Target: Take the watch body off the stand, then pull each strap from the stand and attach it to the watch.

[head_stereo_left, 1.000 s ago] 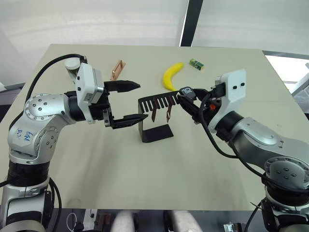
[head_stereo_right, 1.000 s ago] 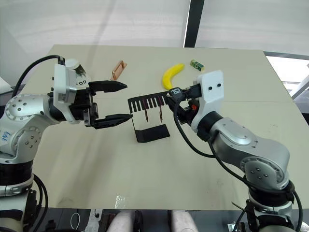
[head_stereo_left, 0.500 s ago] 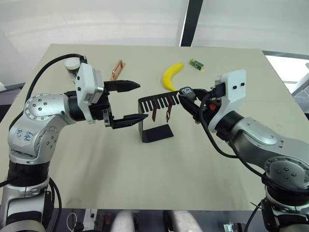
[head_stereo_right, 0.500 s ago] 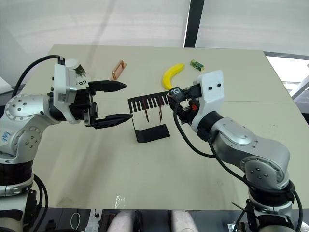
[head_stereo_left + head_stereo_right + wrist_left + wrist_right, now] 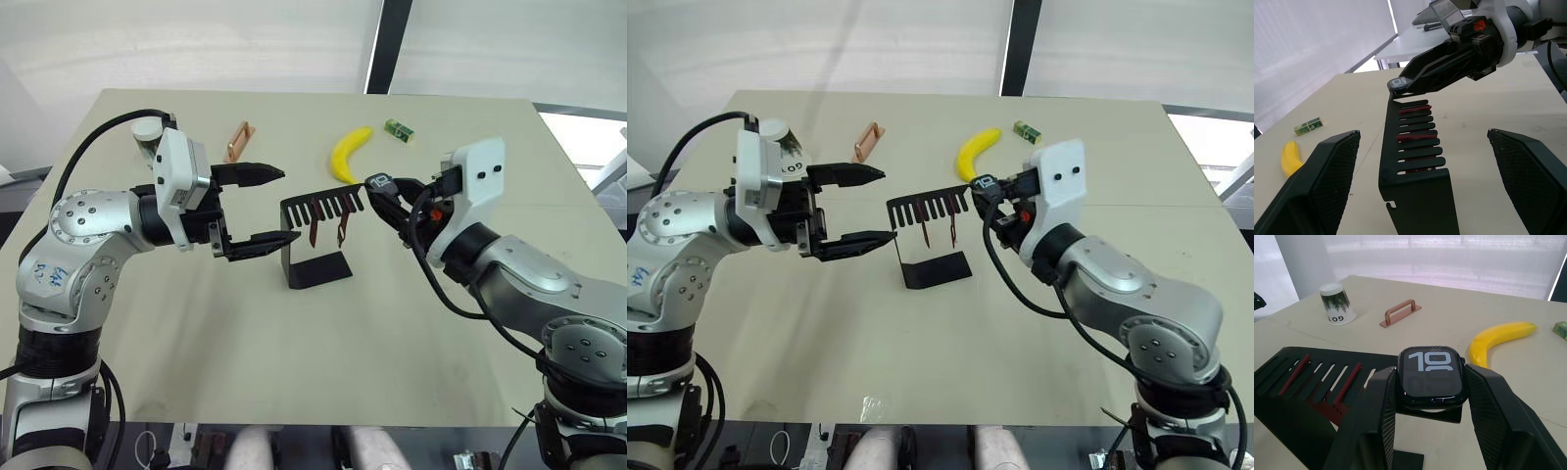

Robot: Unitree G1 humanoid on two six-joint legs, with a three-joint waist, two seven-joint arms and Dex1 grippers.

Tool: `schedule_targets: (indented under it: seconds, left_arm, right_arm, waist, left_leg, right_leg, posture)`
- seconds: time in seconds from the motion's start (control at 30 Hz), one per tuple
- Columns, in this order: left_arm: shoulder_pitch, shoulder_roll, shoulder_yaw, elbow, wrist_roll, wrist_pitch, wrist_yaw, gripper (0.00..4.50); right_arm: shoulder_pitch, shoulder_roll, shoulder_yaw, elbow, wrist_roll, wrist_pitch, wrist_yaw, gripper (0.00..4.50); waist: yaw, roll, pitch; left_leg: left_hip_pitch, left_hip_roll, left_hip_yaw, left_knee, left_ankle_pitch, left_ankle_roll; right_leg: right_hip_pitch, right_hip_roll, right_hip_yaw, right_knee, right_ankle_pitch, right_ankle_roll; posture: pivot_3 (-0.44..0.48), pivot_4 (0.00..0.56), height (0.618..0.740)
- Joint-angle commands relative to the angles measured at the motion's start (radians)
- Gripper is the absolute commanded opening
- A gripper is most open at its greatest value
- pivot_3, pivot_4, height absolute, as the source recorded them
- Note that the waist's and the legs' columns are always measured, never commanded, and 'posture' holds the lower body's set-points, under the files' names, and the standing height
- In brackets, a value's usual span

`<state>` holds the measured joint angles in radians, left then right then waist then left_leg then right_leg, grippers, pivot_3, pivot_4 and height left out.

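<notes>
Right wrist view is showing the right tool (image 5: 1431, 396) clamping the watch body (image 5: 1432, 375) between its two black fingers, the screen with white digits facing up. The watch body is sitting at the end of the stand's (image 5: 315, 241) slotted top arm, right over it, though whether it is touching the arm or hanging just above is hard to tell. In the head views the stand is resting upright on the worktop (image 5: 245, 333), its flat base toward the robot. The two maroon straps (image 5: 326, 229) are hanging down through slots of the comb arm, side by side near its middle. The left tool (image 5: 261, 207) is hovering just beside the stand's upright end, its fingers spread wide apart and gripping nothing. Farther back on the worktop are lying a banana (image 5: 349, 153), a small green block (image 5: 398, 129), a copper handle (image 5: 237, 141) and an upturned paper cup (image 5: 148, 134).
</notes>
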<state>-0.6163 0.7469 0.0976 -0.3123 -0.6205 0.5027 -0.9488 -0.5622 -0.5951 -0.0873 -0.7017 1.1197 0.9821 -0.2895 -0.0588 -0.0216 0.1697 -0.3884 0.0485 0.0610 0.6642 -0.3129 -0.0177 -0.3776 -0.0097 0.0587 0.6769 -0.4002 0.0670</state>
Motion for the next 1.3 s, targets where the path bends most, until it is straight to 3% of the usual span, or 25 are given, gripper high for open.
schedule_targets:
  seconds: [0.03,0.37,0.47,0.63,0.7,0.97,1.3]
  left_arm:
    - [-0.006,-0.007,0.011,-0.04,-0.008,-0.011,0.006,4.5]
    - [-0.021,-0.033,-0.001,-0.068,-0.059,0.033,-0.011,4.5]
    - [-0.016,-0.017,-0.002,-0.1,-0.089,0.055,-0.04,4.5]
    - [0.024,0.019,0.031,-0.168,-0.186,0.135,-0.054,4.5]
    - [0.061,0.035,0.005,-0.193,-0.16,0.11,-0.084,4.5]
    - [0.092,0.005,-0.056,-0.185,-0.103,0.05,-0.094,4.5]
    - [0.122,0.007,-0.071,-0.197,-0.093,0.033,-0.105,4.5]
  right_arm:
    - [-0.014,-0.028,-0.055,-0.042,0.013,-0.022,0.04,1.62]
    - [0.051,-0.084,-0.155,-0.059,0.048,-0.035,0.079,1.62]
    - [0.133,-0.115,-0.217,-0.085,0.049,-0.045,0.097,1.62]
    - [0.389,-0.146,-0.356,-0.126,0.014,-0.054,0.116,1.62]
    - [0.497,-0.141,-0.382,-0.136,-0.03,-0.071,0.141,1.62]
    - [0.741,-0.059,-0.32,-0.03,-0.269,-0.222,0.282,1.62]
    - [0.792,0.06,-0.226,0.198,-0.538,-0.431,0.407,1.62]
  waist:
    - [0.0,0.0,0.0]
    - [0.002,0.0,0.0]
    - [0.003,0.0,0.0]
    - [0.006,0.0,0.0]
    - [0.005,0.0,0.0]
    - [0.007,0.0,0.0]
    - [0.008,0.0,0.0]
  left_leg:
    - [0.0,0.0,0.0,0.0,0.0,0.0]
    - [-0.001,0.0,0.0,0.0,0.0,0.0]
    - [-0.001,0.0,0.0,0.0,0.0,0.0]
    - [-0.001,0.0,-0.001,0.0,0.0,0.0]
    - [-0.001,0.0,-0.001,-0.001,0.0,0.0]
    - [0.001,0.0,0.001,-0.001,0.001,-0.001]
    - [0.002,-0.001,0.001,-0.001,0.001,-0.001]
  right_leg:
    - [0.0,0.0,0.0,0.0,0.0,0.0]
    - [0.0,0.0,0.0,-0.001,0.0,0.0]
    - [0.0,0.0,0.0,-0.002,0.0,0.0]
    - [0.001,0.0,0.0,-0.003,0.0,0.0]
    - [0.002,0.0,0.0,-0.003,0.0,0.0]
    - [0.003,0.002,0.001,-0.008,0.0,0.0]
    - [0.002,0.002,0.002,-0.006,0.0,0.0]
  posture:
    - [0.0,0.15,0.74]
    - [0.0,0.15,0.74]
    - [0.0,0.15,0.74]
    - [0.0,0.15,0.74]
    - [0.0,0.15,0.74]
    - [0.0,0.15,0.74]
    - [0.0,0.15,0.74]
